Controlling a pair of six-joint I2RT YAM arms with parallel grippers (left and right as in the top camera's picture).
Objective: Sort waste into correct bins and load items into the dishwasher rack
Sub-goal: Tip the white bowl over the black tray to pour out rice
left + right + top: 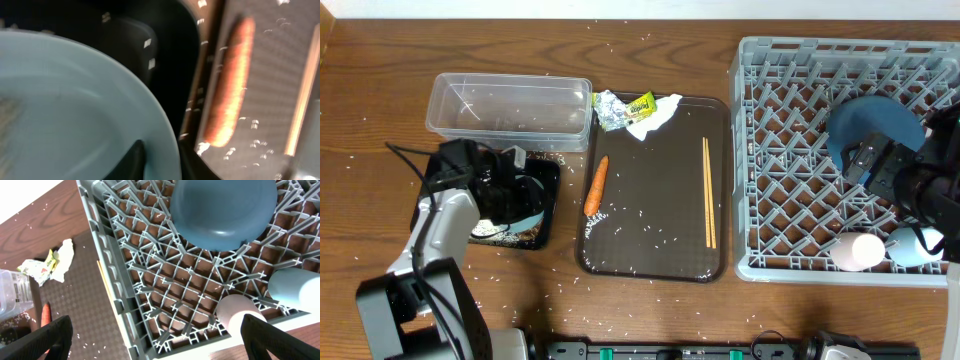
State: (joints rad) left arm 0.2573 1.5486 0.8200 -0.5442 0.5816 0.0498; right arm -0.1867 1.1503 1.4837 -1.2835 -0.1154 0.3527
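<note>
L gripper (162, 162) at lower left of overhead frame: its jaws are clamping the rim of the light blue bowl (75, 100), one finger inside & one outside. They are holding the bowl over the black tray (548, 200). R gripper (156, 325) is hanging over the dishwasher rack (760, 150) at right of frame, jaws spread wide, gripping nothing. In the rack's lower right corner the pink cup (860, 250) & light blue cup (912, 245) are lying side by side. The blue dish (875, 122) is lying on the grid toward upper right. Mid-frame, the serving tray (660, 170) is carrying the carrot (595, 187) at its left & the chopsticks (708, 192) at its right. Rice grains (645, 235) are lying scattered across its lower part. Foil and yellow wrapper (620, 108) + tissue (660, 112) are lying at the serving tray's top left corner. They are just right of the clear tub (510, 105), which is standing on the table (380, 90) at upper left.
</note>
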